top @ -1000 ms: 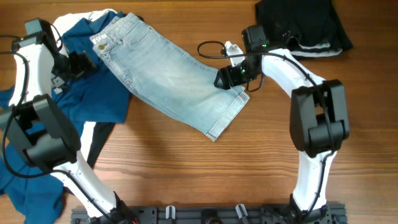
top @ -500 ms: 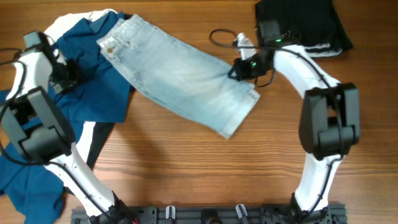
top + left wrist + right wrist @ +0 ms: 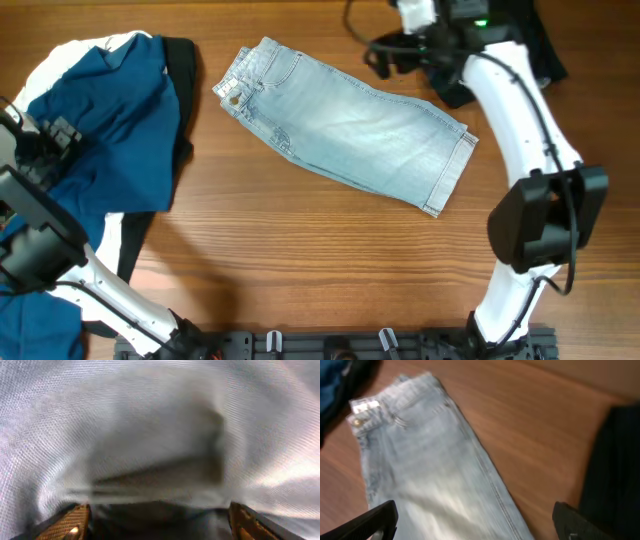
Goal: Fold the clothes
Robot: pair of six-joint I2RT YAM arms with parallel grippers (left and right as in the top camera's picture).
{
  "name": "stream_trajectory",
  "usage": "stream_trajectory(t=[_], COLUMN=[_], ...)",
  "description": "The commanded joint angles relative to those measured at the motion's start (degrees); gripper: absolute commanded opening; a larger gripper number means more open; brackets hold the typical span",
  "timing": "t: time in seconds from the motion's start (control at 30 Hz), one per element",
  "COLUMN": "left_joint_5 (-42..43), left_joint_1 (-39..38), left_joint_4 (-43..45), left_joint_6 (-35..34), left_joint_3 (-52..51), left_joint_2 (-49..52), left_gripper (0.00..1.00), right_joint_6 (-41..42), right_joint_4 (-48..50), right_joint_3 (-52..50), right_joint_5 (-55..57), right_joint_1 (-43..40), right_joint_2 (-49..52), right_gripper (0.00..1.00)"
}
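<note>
The pale-blue denim shorts (image 3: 350, 125) lie flat on the wooden table, waistband at far left, cuffed hem at right. They also show in the right wrist view (image 3: 420, 460). My right gripper (image 3: 383, 58) is open and empty, above the shorts' far edge; its fingers (image 3: 475, 520) are wide apart. My left gripper (image 3: 55, 140) is at the far left on a pile of a navy garment (image 3: 110, 120) and a white garment (image 3: 60, 65). Its fingers (image 3: 157, 520) are wide apart, with white cloth (image 3: 150, 420) filling its view.
A black garment (image 3: 180, 70) lies along the navy pile's right side. Another black garment with white stripes (image 3: 545, 40) lies at the far right corner, partly behind my right arm, and shows in the right wrist view (image 3: 620, 470). Bare wood (image 3: 300, 260) lies in front of the shorts.
The shorts slid right across the table, pulled at the hem by my right gripper, which has let go and moved to the far edge. The left arm dragged the navy pile leftward.
</note>
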Motion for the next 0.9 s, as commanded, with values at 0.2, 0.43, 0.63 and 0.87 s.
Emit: stream_trajectory(t=[0.2,0.43,0.63,0.87], left_joint_5=[-1.4,-3.5,-3.8,-3.8], left_joint_1=[-21.8,-38.9,-41.1,-41.1], left_joint_4=[-2.2,1.4,3.0,3.1], left_joint_6=[2.7,2.5,0.8,0.8], left_joint_3=[-0.2,-0.3,-0.3,-0.3], left_joint_2=[-11.1,-10.8,-10.8,-10.8], left_gripper=[0.91,0.92,0.91,0.91], right_joint_6=[-4.8,-4.5,-4.0,-1.0], right_joint_4=[13.7,18.3,21.8,27.5], right_joint_3=[0.7,0.7,0.7,0.7], right_joint_5=[-2.0,-7.3,-6.9,-3.5], right_joint_1=[4.3,6.4,7.0,7.0], right_joint_2=[12.8,20.8,24.9,28.7], right_gripper=[0.99,0.88,0.81,0.82])
